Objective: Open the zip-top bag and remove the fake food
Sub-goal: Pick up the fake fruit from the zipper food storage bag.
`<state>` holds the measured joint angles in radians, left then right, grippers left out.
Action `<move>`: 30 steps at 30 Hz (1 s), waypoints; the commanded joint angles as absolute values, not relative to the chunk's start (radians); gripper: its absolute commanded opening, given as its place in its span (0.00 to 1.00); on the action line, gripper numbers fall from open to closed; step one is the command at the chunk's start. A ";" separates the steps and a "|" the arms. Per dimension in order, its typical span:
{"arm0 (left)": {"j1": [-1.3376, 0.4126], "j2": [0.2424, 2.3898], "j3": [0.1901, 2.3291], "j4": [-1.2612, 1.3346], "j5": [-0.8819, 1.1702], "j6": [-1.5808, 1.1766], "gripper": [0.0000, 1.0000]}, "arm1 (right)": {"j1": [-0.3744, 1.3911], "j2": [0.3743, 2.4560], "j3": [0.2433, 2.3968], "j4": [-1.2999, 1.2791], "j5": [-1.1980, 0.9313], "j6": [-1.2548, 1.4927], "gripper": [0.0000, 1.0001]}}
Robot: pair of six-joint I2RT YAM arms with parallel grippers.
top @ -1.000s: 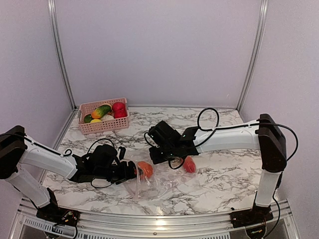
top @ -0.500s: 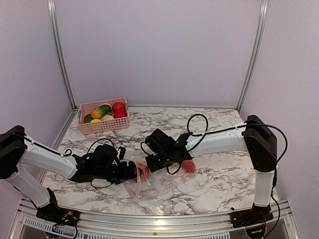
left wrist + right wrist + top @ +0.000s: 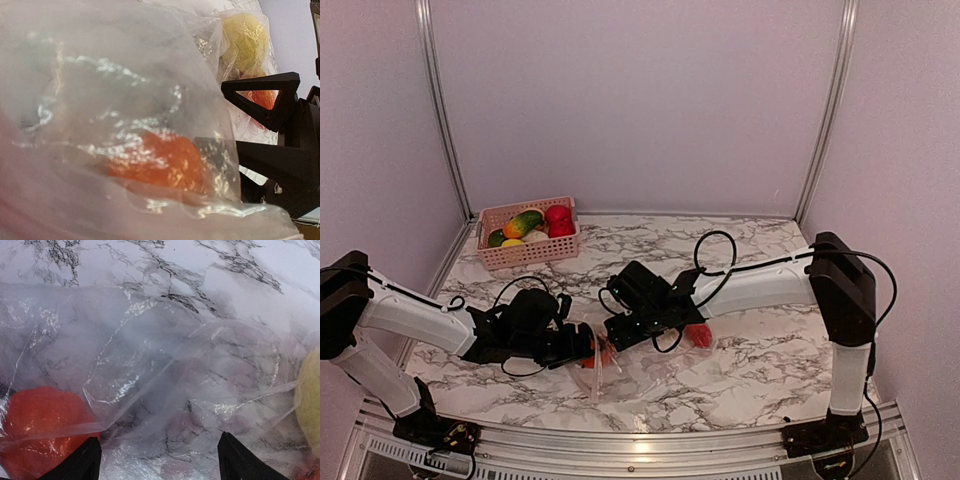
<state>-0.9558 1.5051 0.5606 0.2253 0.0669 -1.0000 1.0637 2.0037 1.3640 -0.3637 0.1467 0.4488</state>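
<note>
Over the last second the right arm has moved slightly down and toward the left, bringing the right pincer (image 3: 618,330) lower over the zip-top bag (image 3: 632,372). Its fingers have also spread wider. The left arm has shifted only slightly, and the left pincer (image 3: 582,347) remains at the bag's left end.

The bag lies crumpled on the marble-patterned desk, between the two arms and near the front edge. The fake food is still inside it. An orange piece (image 3: 605,352) sits at the left end, between the two pincers. A red piece (image 3: 698,335) lies further right, just beside the right arm's forearm.

In the right wrist view the right pincer (image 3: 157,457) stands wide. Its two dark fingertips (image 3: 85,460) are far apart, with clear plastic (image 3: 165,365) spread flat beneath them and nothing clamped. The orange piece (image 3: 40,425) lies under the film by the left fingertip, and a yellow piece (image 3: 311,400) shows at the right edge.

In the left wrist view crinkled plastic (image 3: 125,100) lies almost against the lens. The orange piece (image 3: 160,162) shows through it, with the yellow piece (image 3: 247,42) beyond. The left pincer's own fingers are hidden by the film, so I cannot tell whether it is wide or narrow, or whether it grips the bag.

A pink basket (image 3: 527,255) holding more toy fruit stands at the far left corner, well apart from the bag.
</note>
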 commanded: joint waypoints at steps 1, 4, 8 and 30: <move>-0.959 1.518 0.592 0.203 0.045 -0.986 0.74 | 1.079 2.016 1.371 -0.358 0.137 0.444 0.77; -0.959 1.519 0.591 0.201 0.050 -0.986 0.61 | 1.078 2.016 1.371 -0.360 0.142 0.448 0.75; -0.959 1.502 0.589 0.193 0.053 -0.988 0.45 | 1.079 2.014 1.372 -0.363 0.151 0.454 0.73; -0.959 1.332 0.601 0.016 0.052 -0.980 0.33 | 1.071 2.000 1.345 -0.346 0.190 0.496 0.73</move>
<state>-0.9558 1.3685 0.5903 0.0620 0.0586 -0.9947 1.0664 2.0037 1.3548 -0.3565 0.1780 0.4828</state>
